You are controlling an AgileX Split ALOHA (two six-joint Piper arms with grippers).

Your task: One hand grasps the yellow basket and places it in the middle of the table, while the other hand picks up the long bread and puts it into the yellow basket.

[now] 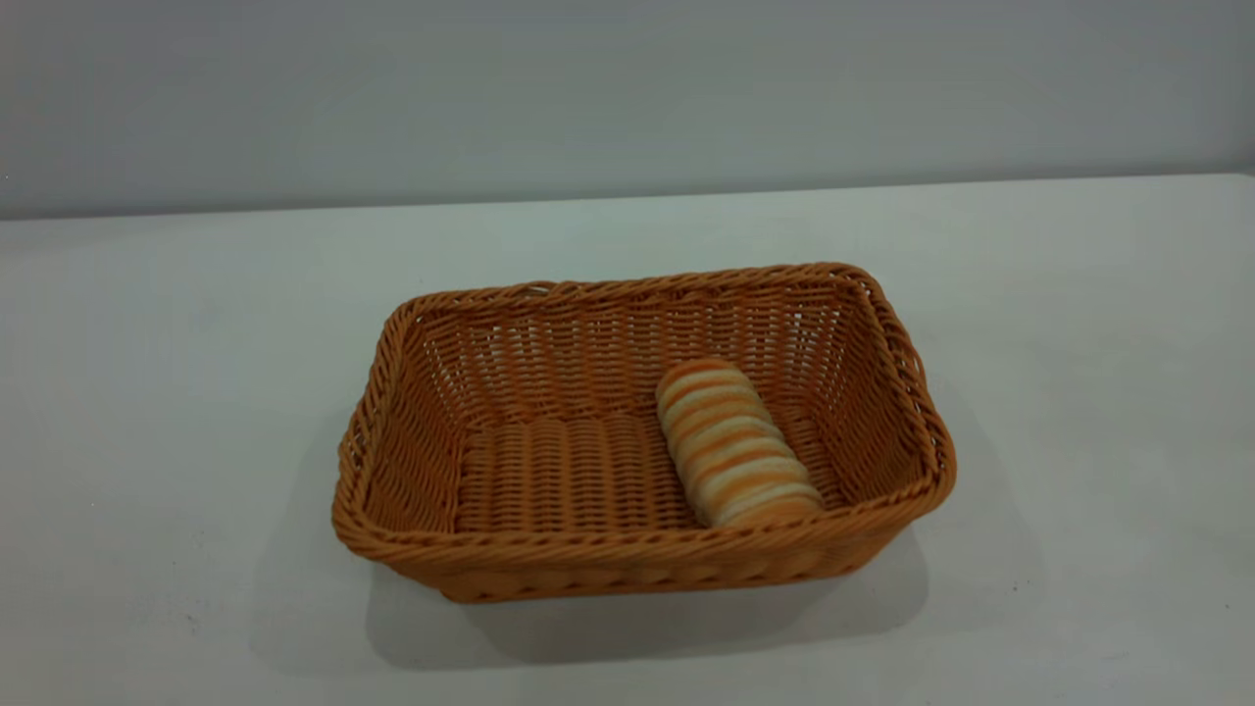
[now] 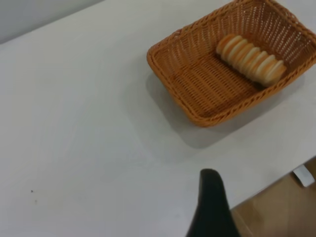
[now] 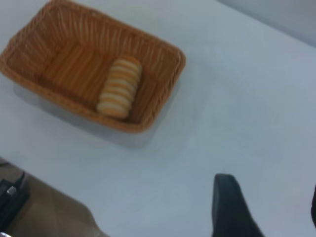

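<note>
The yellow basket (image 1: pixel 637 549) stands on the white table (image 1: pixel 196 392), about at its middle. The long bread (image 1: pixel 735 446) lies inside it, in the right half, resting on the woven floor with one end toward the front wall. Neither arm shows in the exterior view. In the left wrist view a dark part of my left gripper (image 2: pixel 210 207) hangs over the table's edge, well away from the basket (image 2: pixel 168 74) and the bread (image 2: pixel 252 58). My right gripper (image 3: pixel 269 207) is open and empty above bare table, far from the basket (image 3: pixel 74 106) and bread (image 3: pixel 118 89).
A grey wall runs behind the table. The left wrist view shows the table's edge with brown floor (image 2: pixel 276 212) beyond it and a small white object (image 2: pixel 303 175) there. Dark equipment (image 3: pixel 10 197) sits below the table edge in the right wrist view.
</note>
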